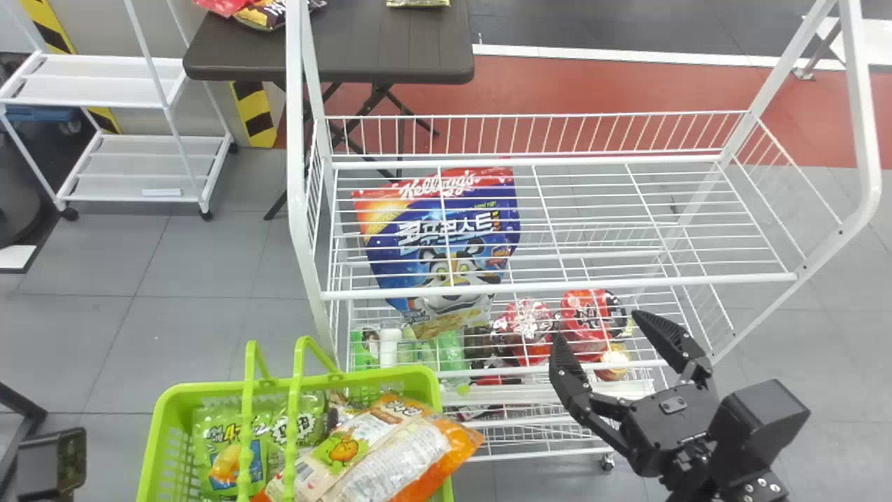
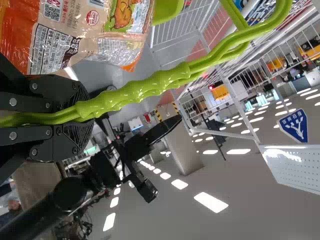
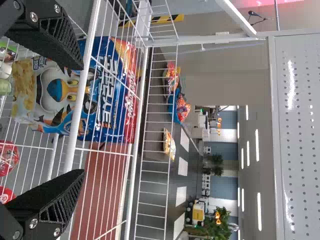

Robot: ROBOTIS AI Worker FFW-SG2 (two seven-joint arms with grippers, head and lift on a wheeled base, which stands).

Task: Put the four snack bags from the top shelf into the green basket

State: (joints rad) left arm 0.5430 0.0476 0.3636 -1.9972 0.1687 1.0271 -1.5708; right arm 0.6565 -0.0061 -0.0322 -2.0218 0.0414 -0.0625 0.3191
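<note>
Snack bags [image 1: 397, 453] in green basket [image 1: 167, 425], right gripper [image 1: 599, 326] spread and holding nothing
Bags sit well left of it, just beside the left gripper [image 2: 85, 116], which is pinched on the basket handles [image 2: 150, 90]. Overlap hides some, so the count is maybe four, can't confirm. Should be light, puffy, slick film with crushable contents: take a sealed edge, squeeze gently. Big blue pouch [image 1: 446, 237], left of right gripper, seems below the top shelf [image 1: 557, 286], probably heavier and floppy
</note>
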